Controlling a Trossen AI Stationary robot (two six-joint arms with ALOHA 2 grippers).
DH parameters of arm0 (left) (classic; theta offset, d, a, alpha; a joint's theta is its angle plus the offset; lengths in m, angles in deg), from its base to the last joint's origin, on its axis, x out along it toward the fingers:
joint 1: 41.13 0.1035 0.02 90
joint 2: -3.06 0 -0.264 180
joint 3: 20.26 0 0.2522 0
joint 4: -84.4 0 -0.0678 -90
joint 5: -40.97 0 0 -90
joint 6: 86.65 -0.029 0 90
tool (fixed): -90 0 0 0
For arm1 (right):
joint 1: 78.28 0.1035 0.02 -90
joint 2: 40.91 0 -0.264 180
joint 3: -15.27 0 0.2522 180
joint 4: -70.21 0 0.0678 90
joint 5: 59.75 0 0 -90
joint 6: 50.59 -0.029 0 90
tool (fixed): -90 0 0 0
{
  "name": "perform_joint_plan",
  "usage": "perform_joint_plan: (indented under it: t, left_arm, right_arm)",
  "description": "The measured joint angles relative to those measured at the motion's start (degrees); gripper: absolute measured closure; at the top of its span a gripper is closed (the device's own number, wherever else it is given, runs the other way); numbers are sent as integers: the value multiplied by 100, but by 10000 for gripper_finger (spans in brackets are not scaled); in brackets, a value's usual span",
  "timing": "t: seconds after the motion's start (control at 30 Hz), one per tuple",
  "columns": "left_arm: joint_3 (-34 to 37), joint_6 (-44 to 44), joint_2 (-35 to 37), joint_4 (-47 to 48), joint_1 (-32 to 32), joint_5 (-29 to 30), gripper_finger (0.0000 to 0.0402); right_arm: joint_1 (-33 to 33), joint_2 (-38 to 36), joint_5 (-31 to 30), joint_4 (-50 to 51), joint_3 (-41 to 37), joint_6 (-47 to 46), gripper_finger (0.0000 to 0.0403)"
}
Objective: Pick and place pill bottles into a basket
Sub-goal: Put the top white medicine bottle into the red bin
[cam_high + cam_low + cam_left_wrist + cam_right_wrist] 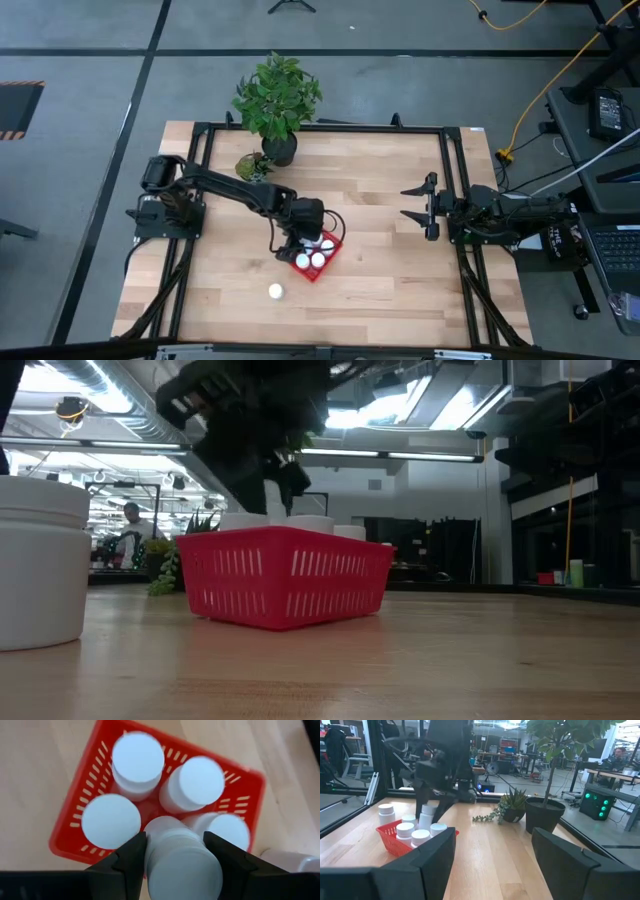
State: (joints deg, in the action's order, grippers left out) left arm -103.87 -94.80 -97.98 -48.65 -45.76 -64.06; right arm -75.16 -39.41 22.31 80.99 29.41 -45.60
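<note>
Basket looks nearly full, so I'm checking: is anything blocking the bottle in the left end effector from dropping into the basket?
Nothing visible blocks it. The left end effector holds a bottle above the basket, over the one free spot among the four bottles already inside. The fit beside them looks snug.

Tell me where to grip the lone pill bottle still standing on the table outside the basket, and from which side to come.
Grip the lone pill bottle across its round body just below the cap, coming straight down from above. It stands upright with bare wood all round in the high view, apart from the basket, so fingers likely fit on either side. The left gripper is busy holding another bottle over the basket; the right gripper waits open.
</note>
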Motion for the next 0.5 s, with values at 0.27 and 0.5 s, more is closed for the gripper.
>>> perform_joint_plan:
  t: [0.27, 0.5]
  left_arm:
    - [-2, -106, -392, 14, 73, -21, 232]
    - [-2, -272, -533, 15, 101, 9, 213]
  right_arm:
    - [1, 0, 0, 2, 0, 0, 139]
    - [0, 0, 0, 2, 0, -1, 139]
